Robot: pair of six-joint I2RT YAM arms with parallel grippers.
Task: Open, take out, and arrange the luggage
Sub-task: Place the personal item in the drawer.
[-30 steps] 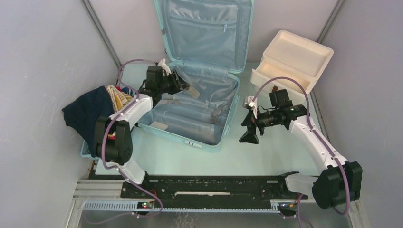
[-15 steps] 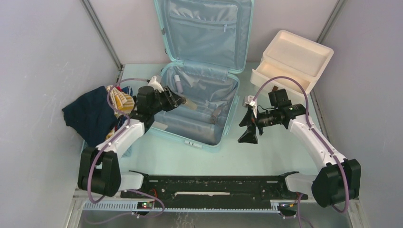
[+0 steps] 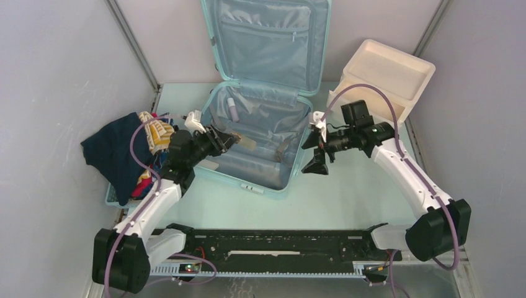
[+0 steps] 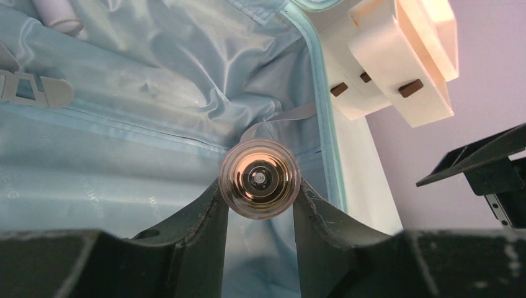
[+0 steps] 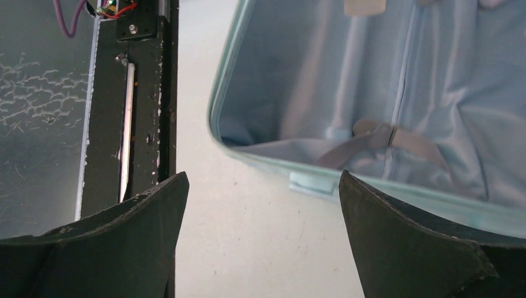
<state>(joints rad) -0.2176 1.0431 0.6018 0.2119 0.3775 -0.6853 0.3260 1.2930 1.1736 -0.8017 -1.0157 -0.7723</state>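
Note:
The luggage (image 3: 268, 184) lies open on the table with its lid upright against the back wall, its blue-grey lining (image 4: 124, 112) showing. My left gripper (image 3: 232, 137) hovers over the suitcase's near-left part, shut on a small round amber bottle (image 3: 247, 142). The left wrist view shows that bottle (image 4: 260, 179) end-on, pinched between both fingers. A white tube (image 3: 231, 110) lies in the back of the suitcase. My right gripper (image 3: 312, 153) is open and holds nothing, just off the suitcase's right edge (image 5: 291, 164), above bare table.
A cream-white box (image 3: 384, 74) with brown drawer tabs (image 4: 410, 87) stands at the back right. A heap of dark blue and patterned clothes (image 3: 121, 152) fills a blue basket (image 3: 110, 197) at the left. Grey straps with a buckle (image 5: 387, 138) lie inside the suitcase.
The left arm has drawn back toward the near left, carrying the bottle and uncovering the white tube. The right gripper has moved up and left, closer to the suitcase's right edge.

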